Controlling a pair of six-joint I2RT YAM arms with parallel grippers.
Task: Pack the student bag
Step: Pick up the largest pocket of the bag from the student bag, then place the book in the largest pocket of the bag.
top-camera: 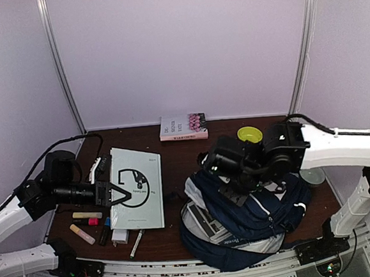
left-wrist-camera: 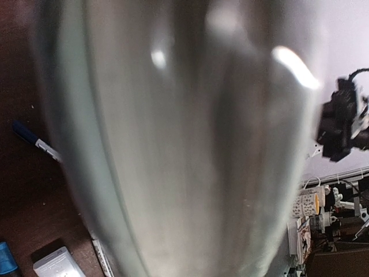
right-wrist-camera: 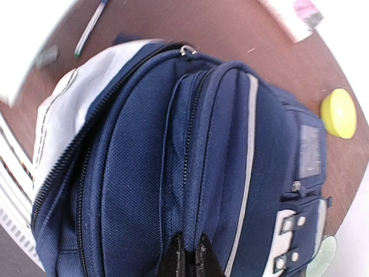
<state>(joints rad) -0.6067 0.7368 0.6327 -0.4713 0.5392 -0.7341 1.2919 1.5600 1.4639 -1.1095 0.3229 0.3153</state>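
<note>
- The student bag (top-camera: 274,216) lay slumped open at the near right of the table (top-camera: 173,146).
- The right gripper (right-wrist-camera: 185,261) pinched a fabric ridge of the bag, while the left gripper (top-camera: 117,194) held a white notebook (top-camera: 140,180).
- The bag looked soft and limp, likely best gripped beside the zipper.

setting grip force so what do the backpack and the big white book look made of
Backpack: woven synthetic fabric, likely nylon or polyester, matte; a fine grid weave and stitched seams show. White book: paper or card cover, smooth with a slight sheen, going by glare streaks in the left wrist view.
</note>
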